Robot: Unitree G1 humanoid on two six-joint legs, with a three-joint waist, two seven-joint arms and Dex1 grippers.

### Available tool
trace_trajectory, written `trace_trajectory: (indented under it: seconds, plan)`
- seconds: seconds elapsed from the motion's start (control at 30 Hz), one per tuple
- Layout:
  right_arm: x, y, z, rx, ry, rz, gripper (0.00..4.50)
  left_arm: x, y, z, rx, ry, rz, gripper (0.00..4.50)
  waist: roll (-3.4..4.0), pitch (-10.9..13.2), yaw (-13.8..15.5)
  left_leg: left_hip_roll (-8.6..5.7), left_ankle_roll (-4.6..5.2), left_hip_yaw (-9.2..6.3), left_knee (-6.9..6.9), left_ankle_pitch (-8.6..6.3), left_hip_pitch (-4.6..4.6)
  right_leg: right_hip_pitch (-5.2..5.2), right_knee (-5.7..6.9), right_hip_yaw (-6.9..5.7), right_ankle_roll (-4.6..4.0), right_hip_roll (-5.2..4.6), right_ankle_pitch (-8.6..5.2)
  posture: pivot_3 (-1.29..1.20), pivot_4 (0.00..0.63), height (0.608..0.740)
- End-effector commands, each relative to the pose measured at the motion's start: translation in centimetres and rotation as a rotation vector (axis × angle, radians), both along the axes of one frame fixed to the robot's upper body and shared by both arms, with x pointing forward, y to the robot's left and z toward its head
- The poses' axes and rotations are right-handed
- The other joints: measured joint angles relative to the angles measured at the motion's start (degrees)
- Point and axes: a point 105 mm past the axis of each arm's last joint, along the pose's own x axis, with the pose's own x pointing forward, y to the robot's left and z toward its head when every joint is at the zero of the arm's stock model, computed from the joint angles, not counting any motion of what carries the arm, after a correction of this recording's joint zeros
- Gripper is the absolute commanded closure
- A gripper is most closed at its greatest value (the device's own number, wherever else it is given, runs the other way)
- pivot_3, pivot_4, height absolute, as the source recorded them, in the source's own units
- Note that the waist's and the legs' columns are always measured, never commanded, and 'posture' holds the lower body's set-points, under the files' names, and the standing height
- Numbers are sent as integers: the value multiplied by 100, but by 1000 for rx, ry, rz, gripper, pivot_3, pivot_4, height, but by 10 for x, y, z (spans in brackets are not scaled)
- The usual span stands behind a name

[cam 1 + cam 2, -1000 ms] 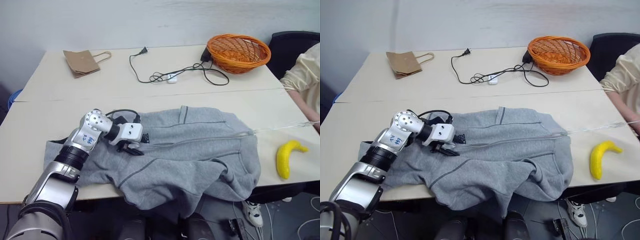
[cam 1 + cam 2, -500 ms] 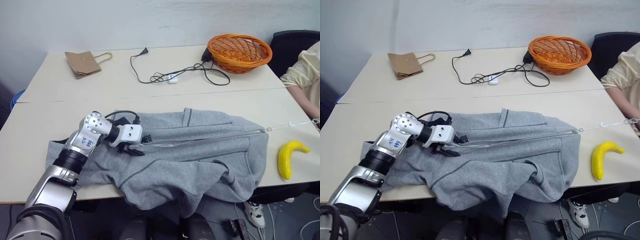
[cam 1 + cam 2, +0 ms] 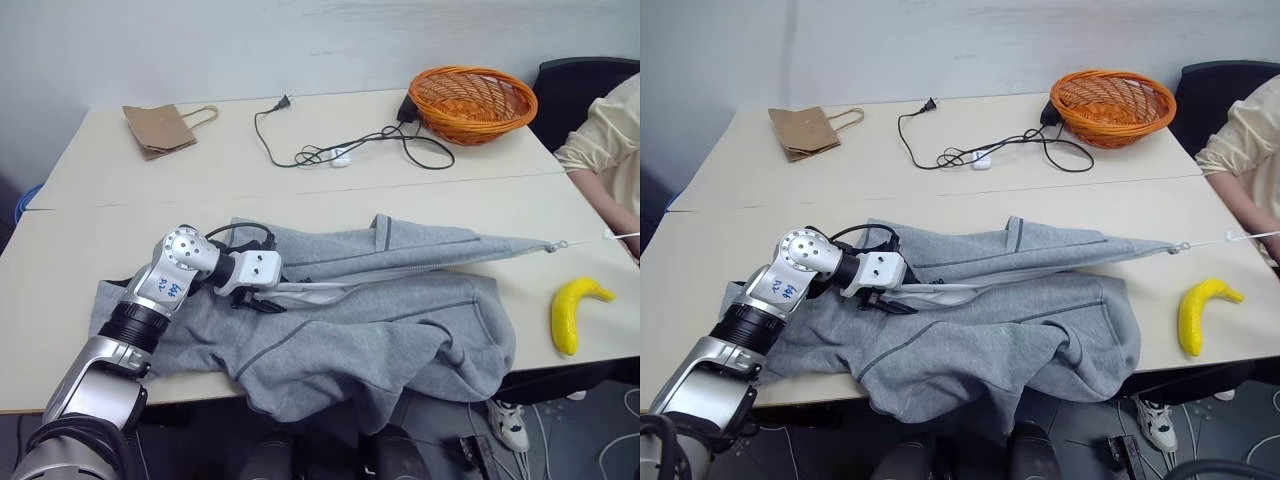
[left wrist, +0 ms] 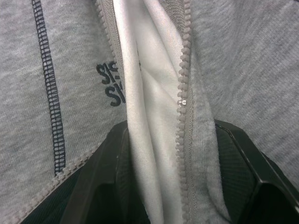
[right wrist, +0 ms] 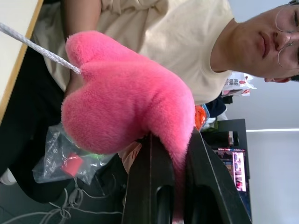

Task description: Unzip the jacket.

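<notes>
The light grey jacket lies spread across the table's front, its hem hanging over the edge. My left gripper is shut on the jacket's edge beside the zip. In the left wrist view its black fingers clamp a fold of pale inner fabric and zipper teeth. The zip stands parted along much of its length. A taut white string runs from the zipper pull off to the right. My right gripper is shut on a pink plush heart tied to that string.
A yellow banana lies right of the jacket. At the back are an orange basket, a black cable and a brown paper bag. A person in a cream top sits at the right edge.
The zipper pull has slid further right along the taut string, and the jacket's upper front edge is drawn out to the right. My left gripper has kept its hold in place.
</notes>
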Motion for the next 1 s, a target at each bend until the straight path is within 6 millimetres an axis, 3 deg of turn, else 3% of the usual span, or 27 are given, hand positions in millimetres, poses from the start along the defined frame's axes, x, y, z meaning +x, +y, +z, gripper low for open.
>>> trace_trajectory:
  seconds: [0.03,0.07,0.13,0.17,0.23,0.3,0.37,0.4,0.6,0.7,0.8,0.9,1.0]
  plan:
    - [45,68,-7,328,-76,371,4491,-4,9,-19,39,81,61,2080,-20,-6,-21,9,-2,-1,0,0,8,11,-6,0,3,14,2,0,150,740]
    - [53,90,-11,375,-61,471,4491,-4,9,-18,30,87,64,2080,-22,-8,-28,14,-4,-4,1,-1,13,16,-5,1,4,19,2,0,150,740]
    - [63,157,-22,456,-2,691,4491,-7,6,-12,-14,120,78,2080,-15,-12,-11,20,-6,-5,1,0,12,15,0,3,6,23,4,0,150,740]
    - [61,189,-28,500,35,781,4491,-8,4,-7,-48,142,89,2080,-8,-14,4,21,-7,-15,0,0,2,9,18,1,6,23,3,0,150,740]
    - [52,233,-35,564,104,893,4491,-12,1,5,-112,182,103,2080,4,-7,57,22,-11,-16,-2,1,-21,-18,33,0,3,27,2,0,150,740]
    - [42,262,-38,608,169,957,4491,-17,-1,22,-195,238,112,2080,5,-3,142,22,-12,-19,0,2,-45,-40,34,-1,2,30,1,0,150,740]
    - [36,275,-38,626,203,971,4491,-24,-1,39,-270,294,113,2080,-14,3,172,21,-10,-23,17,2,-83,-73,35,-6,2,33,1,0,150,740]
    - [34,277,-37,643,217,967,3911,-27,1,49,-316,329,117,1681,-32,13,184,22,-10,-31,35,2,-109,-90,40,-13,2,33,2,0,150,740]
    - [12,269,-17,676,305,967,1939,-44,26,107,-474,399,164,2,-59,30,192,21,8,-41,76,-9,-137,-94,44,-25,9,25,6,0,150,740]
    - [-4,252,-8,654,375,959,869,-56,48,126,-451,382,203,0,-64,33,178,22,5,-45,70,-10,-135,-93,39,-29,8,28,5,0,150,740]
    - [-18,227,6,657,419,919,33,-64,88,128,-325,326,283,0,-75,40,136,23,4,-40,65,-11,-134,-94,37,-30,7,33,5,0,150,740]
    - [-31,203,22,699,408,886,33,-65,125,123,-198,251,375,0,-75,40,122,22,3,-20,47,-11,-115,-95,34,-24,7,33,4,0,150,740]
    - [-43,180,38,759,367,828,33,-70,147,136,-179,218,428,0,-75,41,117,23,1,-10,44,-12,-112,-105,20,-24,1,31,1,0,150,740]
